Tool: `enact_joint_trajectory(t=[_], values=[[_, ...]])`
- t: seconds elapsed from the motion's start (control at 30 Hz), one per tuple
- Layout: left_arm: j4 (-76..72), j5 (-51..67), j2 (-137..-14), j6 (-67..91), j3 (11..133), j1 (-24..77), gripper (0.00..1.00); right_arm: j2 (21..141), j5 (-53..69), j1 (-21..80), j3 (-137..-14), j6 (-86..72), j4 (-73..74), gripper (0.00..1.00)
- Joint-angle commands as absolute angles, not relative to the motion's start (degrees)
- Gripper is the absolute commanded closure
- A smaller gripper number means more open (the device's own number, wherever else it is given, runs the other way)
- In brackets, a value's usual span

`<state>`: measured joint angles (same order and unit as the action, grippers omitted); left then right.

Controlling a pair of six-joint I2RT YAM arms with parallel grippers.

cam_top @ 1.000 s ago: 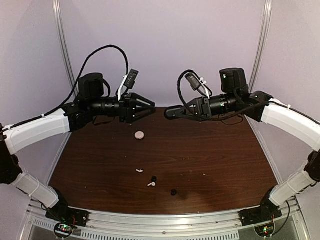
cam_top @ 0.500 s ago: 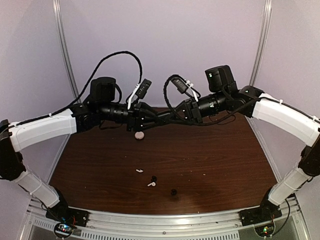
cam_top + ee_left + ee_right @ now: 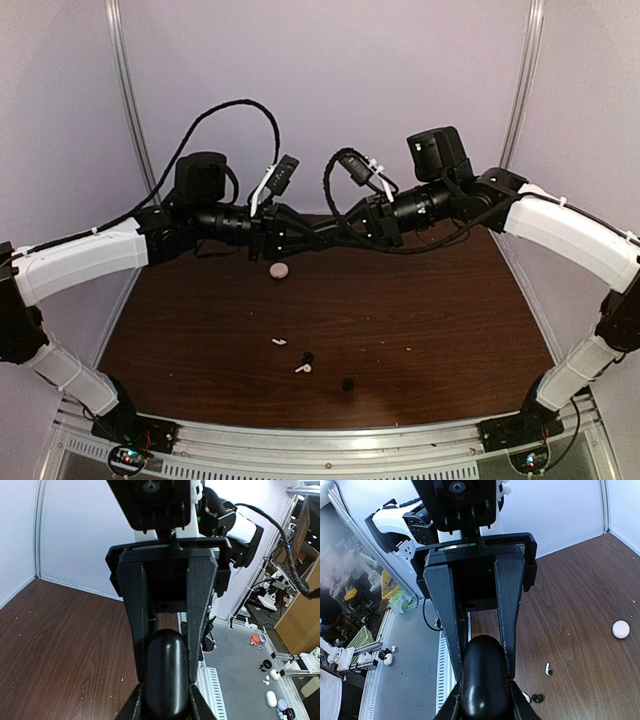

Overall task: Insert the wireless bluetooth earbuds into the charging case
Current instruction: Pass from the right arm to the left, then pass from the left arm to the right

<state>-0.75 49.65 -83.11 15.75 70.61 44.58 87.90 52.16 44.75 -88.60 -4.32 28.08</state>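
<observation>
The glossy black charging case hangs in mid-air over the back of the table, gripped from both sides. My left gripper and right gripper meet tip to tip, and both are shut on the case. In the left wrist view my own gripper clasps its near end, with the right gripper's fingers along its sides. The right wrist view shows the same case and gripper. Two tiny black earbuds lie on the table near the front.
A pale pink round case lies below the joined grippers, and it also shows in the right wrist view. Two white stemmed earbuds lie beside the black earbuds. The table's front edge has a metal rail.
The arms have swung towards each other. The left gripper, open a second ago, has closed on the case that the right gripper carried in.
</observation>
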Motion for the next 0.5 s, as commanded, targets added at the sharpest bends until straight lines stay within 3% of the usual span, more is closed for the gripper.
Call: enact_joint_trajectory(t=[0.0, 0.13, 0.47], values=[[-3.3, 49.2, -80.9, 14.8, 70.3, 44.6, 0.97, 86.5, 50.9, 45.0, -90.0, -5.7, 28.1, 0.69], [-6.6, 48.5, -80.2, 16.8, 69.8, 44.4, 0.98, 84.6, 50.9, 44.5, -87.4, -8.5, 23.5, 0.52], [-17.9, 47.3, -80.5, 25.0, 68.0, 44.3, 1.00, 82.1, 50.1, 44.4, -82.5, -16.5, 10.4, 0.49]])
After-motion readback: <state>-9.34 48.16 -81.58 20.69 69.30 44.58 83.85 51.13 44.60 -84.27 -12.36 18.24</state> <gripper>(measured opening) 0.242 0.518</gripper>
